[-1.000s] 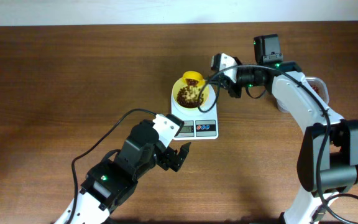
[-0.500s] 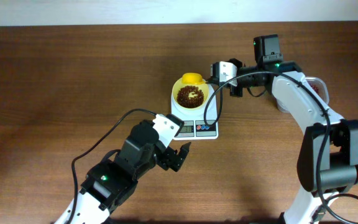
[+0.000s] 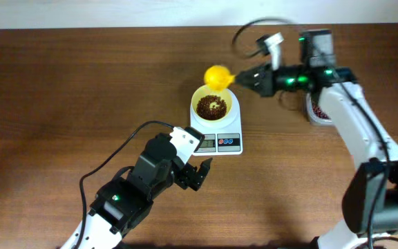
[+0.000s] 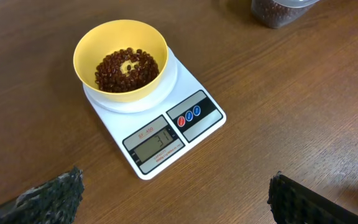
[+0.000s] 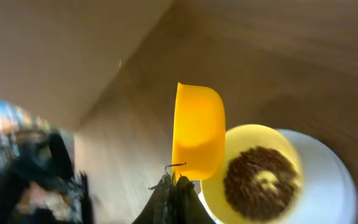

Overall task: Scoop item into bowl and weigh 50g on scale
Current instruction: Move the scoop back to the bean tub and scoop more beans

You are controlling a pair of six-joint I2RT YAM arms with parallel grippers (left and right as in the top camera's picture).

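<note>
The right gripper (image 3: pixel 246 78) pinches the handle of the yellow scoop (image 3: pixel 216 75), tipped sideways just behind the pale-yellow bowl (image 4: pixel 87 51), rising while the scale (image 4: pixel 174 132) reads 31, red-brown beans (image 4: pixel 114 70) heaped inside, more in the clear tub (image 4: pixel 277 9), left gripper (image 4: pixel 176 179) spread empty.

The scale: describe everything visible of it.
The scale is a small, white, squarish unit that looks like plastic, lying flat on the brown wooden table. A round white platform on top carries the pale-yellow bowl of dark red-brown beans. Along its front edge sits a grey display that appears to read 31, beside a dark panel with one red and two blue buttons. Nothing else touches it.
</note>
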